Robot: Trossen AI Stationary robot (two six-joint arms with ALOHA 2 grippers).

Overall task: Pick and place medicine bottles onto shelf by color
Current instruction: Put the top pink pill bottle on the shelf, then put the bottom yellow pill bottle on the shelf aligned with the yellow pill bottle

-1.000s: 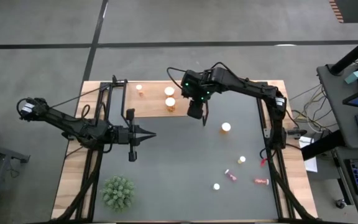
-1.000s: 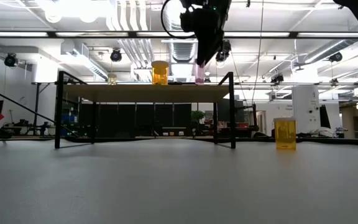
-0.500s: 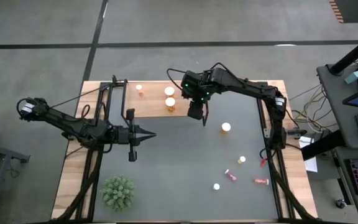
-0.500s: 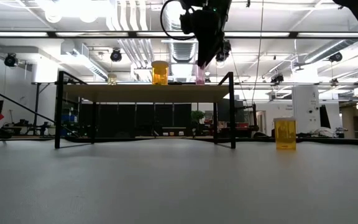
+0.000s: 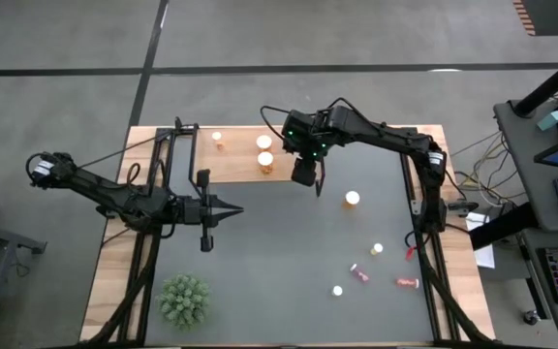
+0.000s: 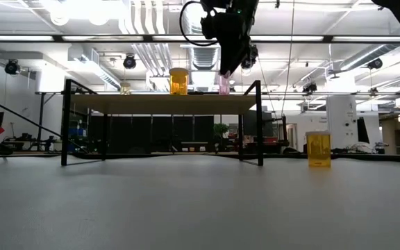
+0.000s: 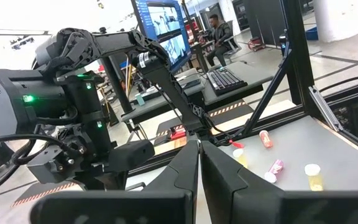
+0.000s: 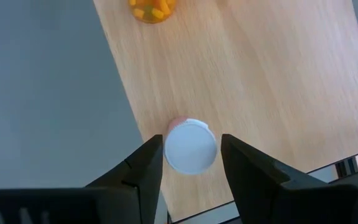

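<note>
Right hand (image 8: pixel 191 163): poised over the shelf (image 8: pixel 272 81), fingers (image 8: pixel 146 163) spread to either side of a pink bottle (image 8: pixel 191 148). Only the bottle's white cap and a sliver of pink body show from the wrist; a narrow gap lies between cap and each finger, so the hand appears released, not clamped. In the low view the hand (image 6: pixel 226 69) hangs just above the pink bottle (image 6: pixel 223 85), which stands on the shelf (image 6: pixel 162 103) at its near-right end.

Orange bottle (image 8: pixel 151 9): on the shelf beyond the right hand, cut off by the frame edge. In the low view it (image 6: pixel 178 81) stands beside the pink one; a smaller bottle (image 6: pixel 125 88) farther along is hard to make out.

Left hand (image 5: pixel 231 210): fingers closed together, empty, over the tabletop (image 5: pixel 289 252), close to the shelf.

Remaining bottles (image 5: pixel 353 199): scattered on the tabletop on the right arm's side; colours of the smallest unclear.
</note>
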